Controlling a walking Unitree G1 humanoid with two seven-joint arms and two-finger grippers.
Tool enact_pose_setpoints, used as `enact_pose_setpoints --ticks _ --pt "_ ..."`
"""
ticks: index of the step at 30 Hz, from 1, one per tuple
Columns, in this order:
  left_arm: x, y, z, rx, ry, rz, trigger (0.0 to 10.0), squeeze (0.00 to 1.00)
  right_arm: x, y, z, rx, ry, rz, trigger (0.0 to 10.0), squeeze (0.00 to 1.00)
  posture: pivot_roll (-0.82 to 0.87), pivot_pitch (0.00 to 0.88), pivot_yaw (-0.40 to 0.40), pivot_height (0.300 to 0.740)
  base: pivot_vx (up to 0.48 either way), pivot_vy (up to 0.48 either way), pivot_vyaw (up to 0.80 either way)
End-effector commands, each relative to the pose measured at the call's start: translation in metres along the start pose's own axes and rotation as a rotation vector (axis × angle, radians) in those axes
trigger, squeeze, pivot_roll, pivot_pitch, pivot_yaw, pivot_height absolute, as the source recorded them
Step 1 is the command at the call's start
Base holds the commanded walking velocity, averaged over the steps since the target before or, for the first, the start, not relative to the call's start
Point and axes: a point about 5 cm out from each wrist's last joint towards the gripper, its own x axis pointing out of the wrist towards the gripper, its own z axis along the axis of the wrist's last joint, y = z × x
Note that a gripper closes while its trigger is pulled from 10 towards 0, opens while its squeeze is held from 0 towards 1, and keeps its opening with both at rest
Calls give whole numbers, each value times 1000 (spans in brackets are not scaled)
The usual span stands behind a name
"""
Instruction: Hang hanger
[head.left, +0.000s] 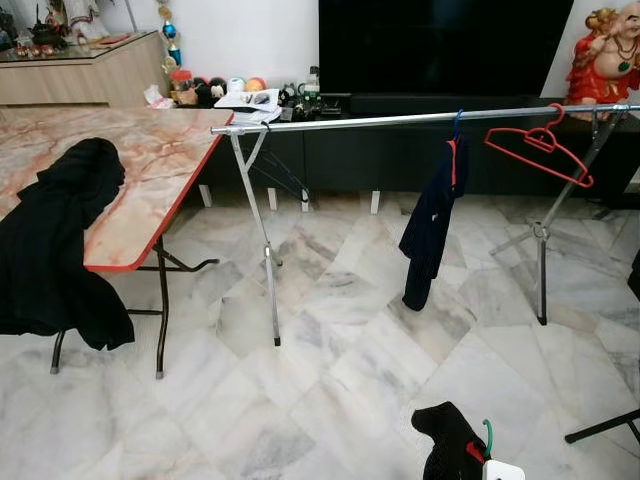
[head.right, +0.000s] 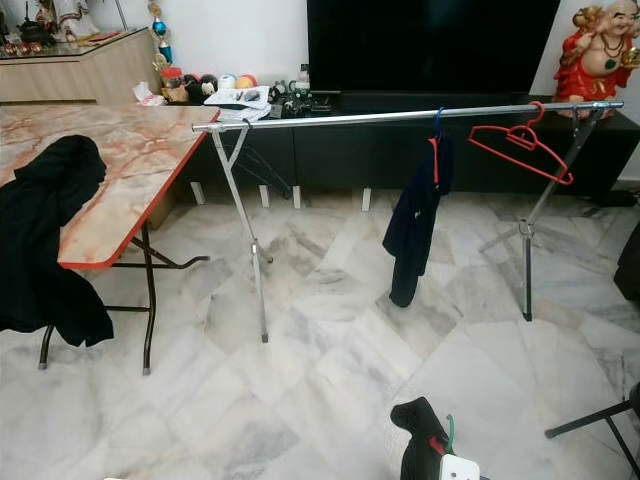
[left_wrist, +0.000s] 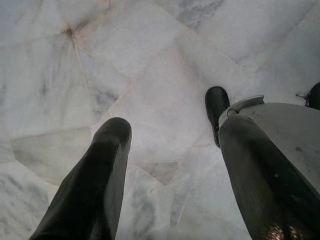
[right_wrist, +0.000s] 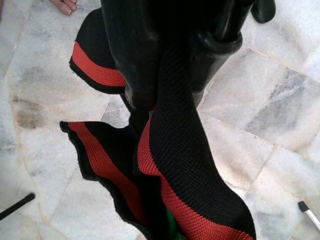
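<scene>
The right pincer (right_wrist: 170, 75) grips a black-and-red garment (head.left: 452, 443) on a green hanger (head.left: 487, 434), low, well short of the rail (head.left: 420, 117). The left pincer (left_wrist: 170, 165) hangs open over marble floor (left_wrist: 150, 60). A red hanger (head.left: 540, 145) and dark shirt (head.left: 430, 225) hang there; a table (head.left: 150, 170) stands left.

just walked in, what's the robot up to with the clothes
The right end effector is shut on a black garment with red trim on a green hanger, held low over the marble floor. The silver clothes rail ahead already carries a dark garment and an empty red hanger. The left end effector hangs open.
</scene>
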Motion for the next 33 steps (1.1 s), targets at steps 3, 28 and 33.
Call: enact_pose_setpoints --ticks 3,28,33 --pt "-2 12 5 61 -72 162 10000 0 6 -9 26 -92 -66 -63 10000 0 -42 0 47 740 0 0 0" --pt "-26 37 134 632 -558 137 10000 0 -1 29 156 -858 -394 611 10000 0 -17 0 22 740 0 0 0" --pt "-33 23 149 714 -628 -32 10000 0 -11 31 157 -1015 -331 818 10000 0 -17 0 24 740 0 0 0"
